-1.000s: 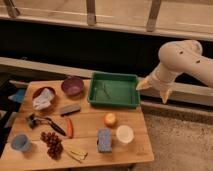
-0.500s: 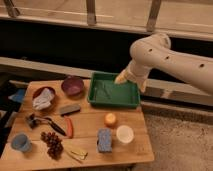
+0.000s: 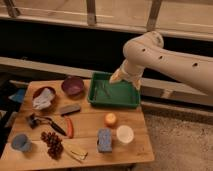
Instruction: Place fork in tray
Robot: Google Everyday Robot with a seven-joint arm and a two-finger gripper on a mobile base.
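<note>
Wooden table [image 3: 92, 127] carries two bowls at its left, a red bowl [image 3: 36, 92] and a purple bowl [image 3: 73, 86], then one green tray [image 3: 114, 104] with one fork [image 3: 103, 90] lying inside. Over the tray's far rim the gripper [image 3: 119, 76] hangs with fingers spread, empty, on one white arm [image 3: 170, 59] bent down from the right

gripper [image 3: 117, 77] swung left, now above tray [image 3: 114, 104]

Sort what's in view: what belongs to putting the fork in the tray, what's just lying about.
Job: fork, lying in the green tray; gripper, above the tray's far edge.
Lying about: purple bowl, grapes, white cup, blue sponge, blue cup, black-handled tool.
</note>
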